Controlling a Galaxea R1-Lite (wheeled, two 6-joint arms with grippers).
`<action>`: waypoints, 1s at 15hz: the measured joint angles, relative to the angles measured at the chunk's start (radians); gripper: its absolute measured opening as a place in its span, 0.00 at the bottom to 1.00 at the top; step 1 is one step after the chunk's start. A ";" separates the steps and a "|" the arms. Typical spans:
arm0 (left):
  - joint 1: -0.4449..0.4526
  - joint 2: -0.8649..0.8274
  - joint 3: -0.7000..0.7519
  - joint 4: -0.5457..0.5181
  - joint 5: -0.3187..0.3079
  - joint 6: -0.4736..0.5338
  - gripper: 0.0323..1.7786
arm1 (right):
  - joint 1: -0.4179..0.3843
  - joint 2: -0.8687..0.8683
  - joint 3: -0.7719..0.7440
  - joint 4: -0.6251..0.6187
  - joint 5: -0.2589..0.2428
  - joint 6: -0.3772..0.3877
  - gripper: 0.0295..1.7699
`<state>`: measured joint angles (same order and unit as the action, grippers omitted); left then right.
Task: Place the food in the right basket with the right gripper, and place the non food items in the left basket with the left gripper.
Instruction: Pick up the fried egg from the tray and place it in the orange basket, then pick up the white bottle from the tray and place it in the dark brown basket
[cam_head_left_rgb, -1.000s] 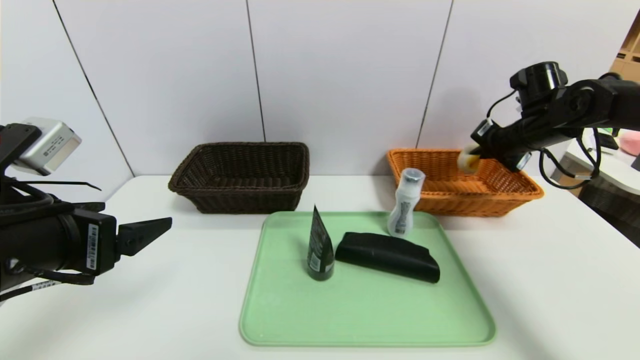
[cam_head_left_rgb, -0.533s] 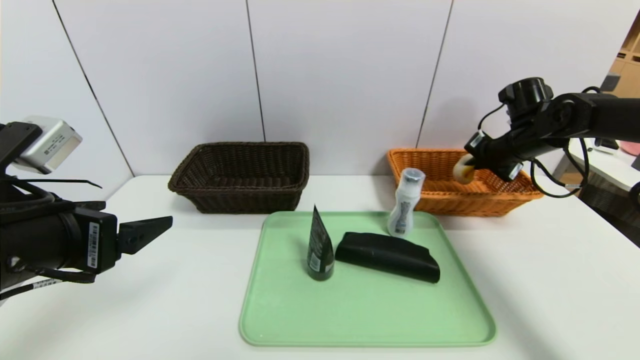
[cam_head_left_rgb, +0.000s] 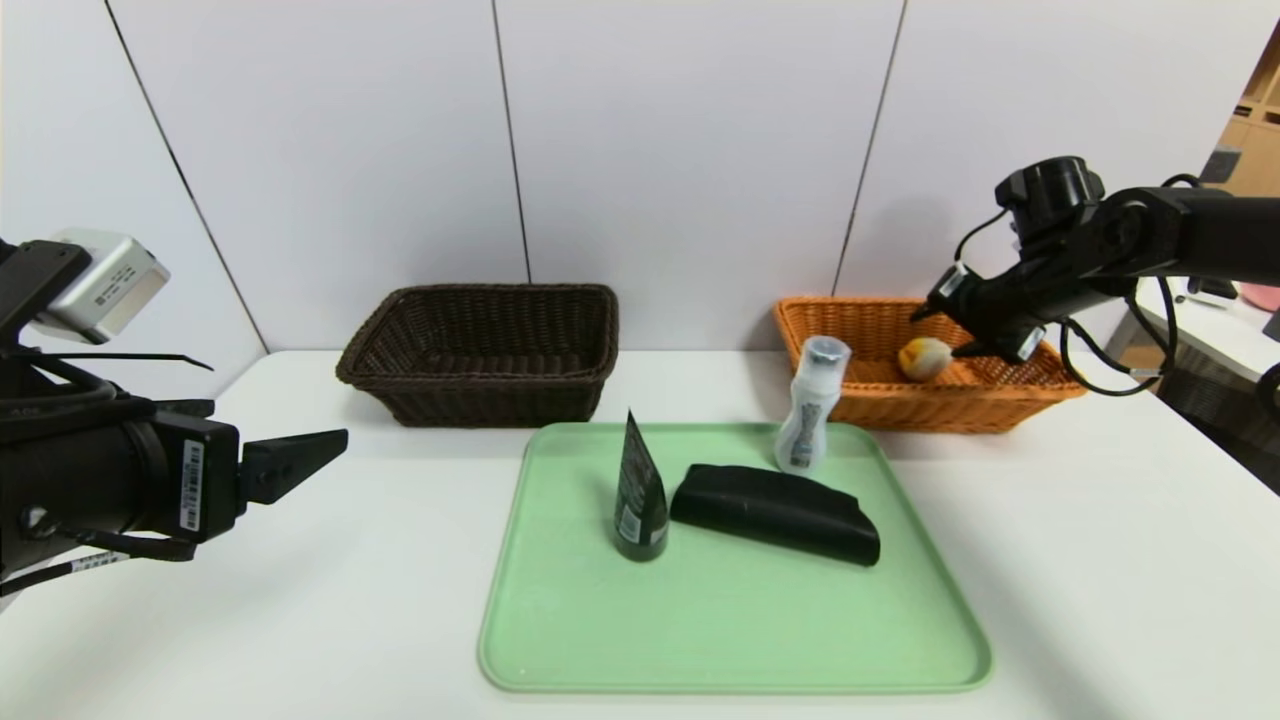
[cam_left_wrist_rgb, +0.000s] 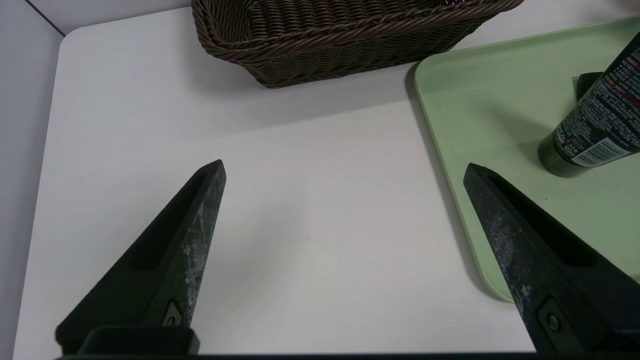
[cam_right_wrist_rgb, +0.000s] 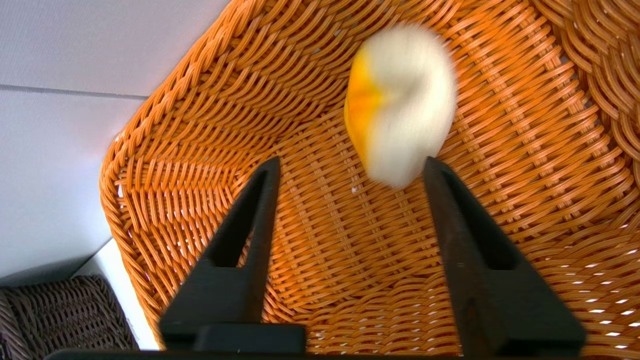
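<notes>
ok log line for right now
right gripper: open over orange basket | bun: released | left gripper: open, idle

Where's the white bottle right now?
Head view: the white bottle stands at the green tray's far edge, right of centre, just behind the black pouch.

Basket (cam_head_left_rgb: 478, 378): dark brown, woven pattern. Second basket (cam_head_left_rgb: 950, 408): orange, likewise woven (strands glossy). Bun (cam_right_wrist_rgb: 415, 90): cream with an orange-yellow patch. Tray (cam_head_left_rgb: 735, 630): pale green, plain. Tube (cam_left_wrist_rgb: 600, 115): dark green-black, white print, barcode. Bottle (cam_head_left_rgb: 806, 420): translucent white, grey cap. Pouch (cam_head_left_rgb: 775, 512): solid black.
</notes>
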<state>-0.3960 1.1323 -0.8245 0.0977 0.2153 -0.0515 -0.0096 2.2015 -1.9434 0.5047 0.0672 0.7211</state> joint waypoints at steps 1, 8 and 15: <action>0.000 0.001 -0.001 0.000 0.001 0.000 0.95 | 0.000 -0.002 0.000 0.000 0.001 0.000 0.65; 0.000 -0.005 -0.010 0.001 0.014 0.000 0.95 | 0.081 -0.066 -0.002 0.007 -0.021 -0.031 0.84; 0.027 -0.023 -0.034 -0.007 0.104 0.078 0.95 | 0.141 -0.199 0.000 0.027 -0.109 -0.172 0.91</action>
<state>-0.3685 1.1094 -0.8585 0.0902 0.3189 0.0264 0.1317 2.0026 -1.9436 0.5319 -0.0413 0.5489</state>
